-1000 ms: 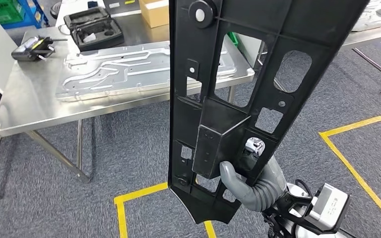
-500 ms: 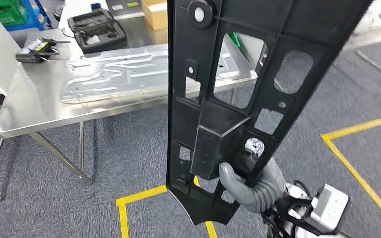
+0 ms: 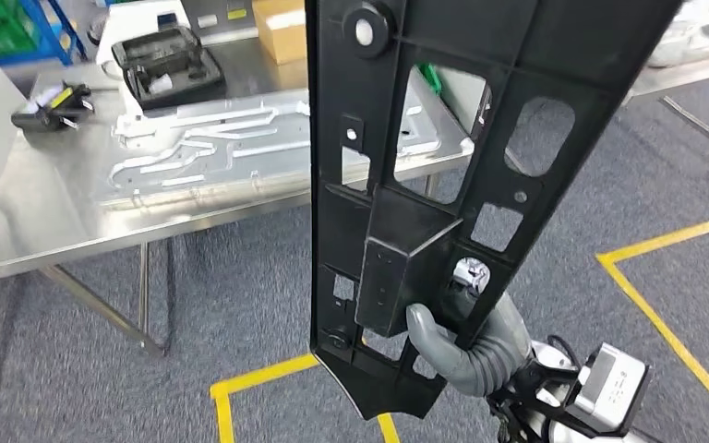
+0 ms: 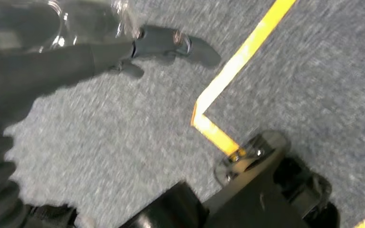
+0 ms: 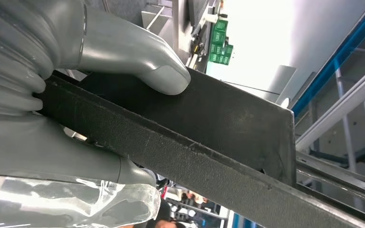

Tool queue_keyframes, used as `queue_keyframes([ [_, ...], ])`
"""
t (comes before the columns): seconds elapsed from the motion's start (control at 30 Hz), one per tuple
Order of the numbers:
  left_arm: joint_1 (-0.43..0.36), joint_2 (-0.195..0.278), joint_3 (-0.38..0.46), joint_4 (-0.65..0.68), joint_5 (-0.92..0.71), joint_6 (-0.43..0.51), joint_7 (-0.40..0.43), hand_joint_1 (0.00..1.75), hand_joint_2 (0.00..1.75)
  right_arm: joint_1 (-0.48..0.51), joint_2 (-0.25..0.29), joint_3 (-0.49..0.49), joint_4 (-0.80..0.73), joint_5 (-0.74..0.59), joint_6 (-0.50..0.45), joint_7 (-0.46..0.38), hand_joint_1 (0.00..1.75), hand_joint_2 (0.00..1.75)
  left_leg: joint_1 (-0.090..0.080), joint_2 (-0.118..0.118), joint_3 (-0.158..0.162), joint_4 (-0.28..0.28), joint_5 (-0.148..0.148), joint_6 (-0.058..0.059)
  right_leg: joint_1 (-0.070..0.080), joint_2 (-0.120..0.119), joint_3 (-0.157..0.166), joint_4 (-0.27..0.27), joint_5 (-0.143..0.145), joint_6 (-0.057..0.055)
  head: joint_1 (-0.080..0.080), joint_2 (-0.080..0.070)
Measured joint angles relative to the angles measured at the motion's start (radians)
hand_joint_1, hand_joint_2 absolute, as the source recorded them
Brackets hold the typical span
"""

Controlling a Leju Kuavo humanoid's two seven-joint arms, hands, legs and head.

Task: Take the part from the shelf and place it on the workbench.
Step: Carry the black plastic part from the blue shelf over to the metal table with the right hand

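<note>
A long black plastic part [image 3: 425, 175] with several cut-out holes stands upright in the middle of the head view, running off the top edge. My right hand [image 3: 462, 341] grips it near its lower end, thumb wrapped over the boxy bulge. In the right wrist view the thumb [image 5: 138, 57] presses on the bulge's smooth flat wall. The steel workbench [image 3: 46, 212] stands behind and to the left of the part. My left hand [image 4: 123, 52] hangs over the grey carpet with its fingers loosely apart, holding nothing.
On the workbench lie a silver stamped metal panel [image 3: 231, 148], an open black case [image 3: 166, 60], a small black-and-yellow tool [image 3: 51, 106] and a cardboard box [image 3: 282, 28]. Yellow floor tape [image 3: 268, 374] marks the carpet below. A second table [image 3: 692, 55] stands at the back right.
The whole view has shifted a little between frames, so the workbench sits slightly further left and lower. The part stays upright in my right hand, its grip unchanged.
</note>
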Motion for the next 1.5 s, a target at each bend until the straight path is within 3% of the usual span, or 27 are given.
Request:
queue_keyframes([
  [0.07, 0.0, 0.0, 0.0, 0.0, -0.001, 0.0, 0.0, 0.0, 1.75, 0.0, 0.0, 0.0, -0.001, 0.0, 0.0, 0.0, 1.75, 1.75, 0.001, -0.001, 0.008, -0.015, -0.004, 0.01, 0.0, -0.001, 0.002, 0.002, 0.002, 0.01, 0.0, 0.0],
  [0.13, 0.001, -0.001, 0.0, 0.0, -0.001, 0.0, 0.0, 0.0, 1.75, -0.002, 0.0, 0.0, -0.003, 0.001, 0.001, -0.001, 1.75, 1.75, 0.007, -0.003, 0.03, -0.028, -0.008, 0.02, 0.001, -0.002, -0.011, 0.043, -0.014, 0.018, 0.001, 0.0],
  [0.17, 0.002, -0.001, 0.0, 0.0, -0.001, 0.0, 0.0, 0.0, 1.75, -0.003, 0.0, 0.0, -0.003, 0.001, 0.001, -0.001, 1.75, 1.75, 0.009, -0.004, 0.04, -0.032, -0.01, 0.024, 0.001, -0.003, -0.038, 0.093, -0.035, 0.02, 0.001, 0.0],
  [0.23, 0.004, 0.0, 0.0, 0.0, -0.001, 0.0, 0.002, 0.0, 1.75, -0.003, 0.0, 0.0, -0.003, 0.0, 0.001, -0.001, 1.75, 1.75, 0.007, -0.003, 0.052, -0.033, -0.02, 0.032, 0.002, -0.003, -0.122, 0.227, -0.082, 0.025, 0.002, 0.0],
  [0.27, 0.005, 0.0, 0.0, 0.0, -0.001, 0.0, 0.002, 0.0, 1.75, -0.002, 0.0, 0.0, -0.003, 0.0, 0.001, 0.0, 1.75, 1.75, 0.006, -0.003, 0.058, -0.033, -0.026, 0.034, 0.002, -0.003, -0.163, 0.279, -0.092, 0.027, 0.002, 0.0],
  [0.3, 0.007, 0.0, 0.0, 0.0, -0.001, 0.0, 0.003, 0.0, 1.75, -0.001, 0.0, 0.0, -0.003, 0.0, 0.001, 0.0, 1.75, 1.75, 0.005, -0.004, 0.066, -0.033, -0.033, 0.034, 0.002, -0.003, -0.187, 0.297, -0.082, 0.027, 0.002, 0.0],
  [0.33, 0.009, 0.0, 0.0, 0.0, -0.001, 0.0, 0.003, 0.0, 1.75, 0.0, 0.0, 0.0, -0.003, 0.0, 0.001, 0.0, 1.75, 1.75, 0.005, -0.004, 0.077, -0.033, -0.041, 0.033, 0.002, -0.003, -0.192, 0.275, -0.05, 0.027, 0.002, 0.0],
  [0.4, 0.012, -0.001, -0.001, 0.0, -0.001, -0.001, 0.003, 0.0, 1.75, -0.001, 0.0, 0.0, -0.003, 0.0, 0.001, 0.0, 1.75, 1.75, 0.005, -0.005, 0.1, -0.034, -0.061, 0.029, 0.002, -0.004, -0.155, 0.147, 0.052, 0.022, 0.002, 0.0],
  [0.47, 0.014, 0.0, -0.001, 0.0, -0.001, -0.001, 0.003, 0.0, 1.75, -0.001, 0.0, 0.0, -0.003, 0.0, 0.001, 0.0, 1.75, 1.75, 0.003, -0.005, 0.111, -0.032, -0.077, 0.019, 0.006, -0.007, -0.126, 0.043, 0.095, 0.014, 0.0, 0.0],
  [0.63, 0.014, 0.001, -0.001, 0.0, -0.002, -0.001, 0.004, 0.0, 1.75, 0.0, 0.0, 0.0, -0.005, 0.0, 0.001, 0.0, 1.75, 1.75, 0.0, -0.001, 0.117, 0.001, -0.109, -0.008, 0.004, -0.007, -0.102, 0.015, 0.077, -0.016, -0.003, 0.0],
  [0.67, 0.013, 0.001, -0.001, 0.0, -0.001, 0.0, 0.003, 0.0, 1.75, 0.0, 0.0, 0.0, -0.005, 0.0, 0.001, 0.0, 1.75, 1.75, 0.003, -0.001, 0.095, 0.047, -0.125, -0.015, 0.001, -0.006, -0.094, 0.014, 0.071, -0.02, -0.004, 0.0],
  [0.77, 0.001, 0.0, 0.0, 0.0, -0.001, 0.0, -0.001, 0.0, 1.75, -0.001, 0.0, 0.0, -0.006, 0.0, 0.001, -0.001, 1.75, 1.75, 0.013, 0.0, -0.032, 0.241, -0.188, -0.032, 0.0, -0.007, -0.076, 0.014, 0.053, -0.024, -0.007, 0.0],
  [0.8, -0.003, -0.001, 0.0, 0.0, -0.001, 0.0, -0.001, 0.0, 1.75, -0.001, 0.0, 0.0, -0.006, 0.0, 0.001, -0.001, 1.75, 1.75, 0.015, 0.0, -0.058, 0.267, -0.19, -0.034, 0.0, -0.007, -0.067, 0.014, 0.045, -0.024, -0.008, 0.0],
  [0.83, -0.005, -0.001, 0.0, 0.0, -0.001, 0.0, -0.002, 0.0, 1.75, -0.001, 0.0, 0.0, -0.006, 0.0, 0.001, -0.001, 1.75, 1.75, 0.015, 0.0, -0.067, 0.255, -0.171, -0.033, 0.0, -0.006, -0.054, 0.014, 0.037, -0.022, -0.008, 0.0],
  [0.9, -0.003, -0.001, 0.0, 0.0, -0.001, 0.0, -0.002, 0.0, 1.75, -0.001, 0.0, 0.0, -0.006, 0.0, 0.001, -0.001, 1.75, 1.75, 0.013, 0.0, -0.044, 0.135, -0.074, -0.023, 0.0, -0.004, -0.025, 0.013, 0.017, -0.018, -0.008, 0.0],
  [0.97, 0.001, -0.001, 0.0, 0.0, -0.001, 0.0, -0.001, 0.0, 1.75, -0.001, 0.0, 0.0, -0.006, 0.0, 0.001, 0.0, 1.75, 1.75, 0.004, 0.001, -0.02, 0.03, -0.012, -0.009, 0.001, -0.004, -0.007, 0.01, 0.004, -0.01, -0.008, 0.0],
  [1.03, 0.002, -0.001, 0.0, 0.0, -0.001, 0.0, -0.001, 0.0, 1.75, -0.001, 0.0, 0.0, -0.006, 0.0, 0.001, 0.0, 1.75, 1.75, -0.004, 0.001, -0.012, 0.004, -0.009, 0.005, 0.001, -0.003, 0.002, 0.009, 0.001, 0.002, -0.007, 0.0],
  [1.13, 0.001, 0.0, 0.0, 0.0, -0.001, 0.0, -0.001, 0.0, 1.75, -0.003, 0.0, 0.0, -0.007, 0.0, 0.001, 0.0, 1.75, 1.75, 0.001, -0.002, 0.017, -0.014, -0.005, 0.023, 0.001, -0.005, 0.0, 0.038, -0.008, 0.017, -0.006, 0.0],
  [1.2, 0.002, 0.0, 0.0, 0.0, -0.001, 0.0, 0.0, 0.0, 1.75, -0.006, 0.0, 0.0, -0.008, 0.001, 0.001, 0.0, 1.75, 1.75, 0.005, -0.003, 0.036, -0.022, -0.01, 0.031, 0.001, -0.005, -0.05, 0.129, -0.046, 0.023, -0.005, 0.0],
  [1.27, 0.004, 0.0, 0.0, 0.0, -0.001, 0.0, 0.001, 0.0, 1.75, -0.005, 0.0, 0.0, -0.008, 0.001, 0.001, 0.0, 1.75, 1.75, 0.004, -0.003, 0.046, -0.022, -0.02, 0.037, 0.002, -0.005, -0.137, 0.253, -0.085, 0.028, -0.004, 0.0],
  [1.3, 0.006, -0.001, 0.0, 0.0, -0.001, 0.0, 0.001, 0.0, 1.75, -0.004, 0.0, 0.0, -0.007, 0.0, 0.001, 0.0, 1.75, 1.75, 0.004, -0.004, 0.053, -0.022, -0.026, 0.039, 0.002, -0.005, -0.17, 0.287, -0.085, 0.029, -0.004, 0.0],
  [1.33, 0.007, -0.001, -0.001, 0.0, -0.001, 0.0, 0.001, 0.0, 1.75, -0.004, 0.0, 0.0, -0.007, 0.0, 0.001, 0.0, 1.75, 1.75, 0.003, -0.004, 0.061, -0.022, -0.033, 0.039, 0.002, -0.005, -0.184, 0.284, -0.064, 0.029, -0.004, 0.0],
  [1.37, 0.009, -0.001, -0.001, 0.0, -0.001, 0.0, 0.001, 0.0, 1.75, -0.004, 0.0, 0.0, -0.007, 0.0, 0.001, 0.0, 1.75, 1.75, 0.003, -0.005, 0.071, -0.022, -0.041, 0.038, 0.002, -0.005, -0.18, 0.244, -0.025, 0.028, -0.004, 0.0],
  [1.43, 0.011, -0.001, -0.002, 0.0, -0.001, 0.0, 0.001, 0.0, 1.75, -0.004, 0.0, 0.0, -0.007, 0.0, 0.001, 0.0, 1.75, 1.75, 0.003, -0.007, 0.094, -0.022, -0.059, 0.033, 0.003, -0.006, -0.14, 0.116, 0.064, 0.023, -0.005, 0.0],
  [1.5, 0.012, -0.001, -0.004, 0.0, -0.001, 0.0, 0.001, 0.0, 1.75, -0.007, 0.0, 0.0, -0.007, 0.001, 0.001, 0.001, 1.75, 1.75, 0.0, -0.006, 0.105, -0.022, -0.075, 0.023, 0.008, -0.009, -0.11, 0.034, 0.077, 0.016, -0.005, 0.0],
])
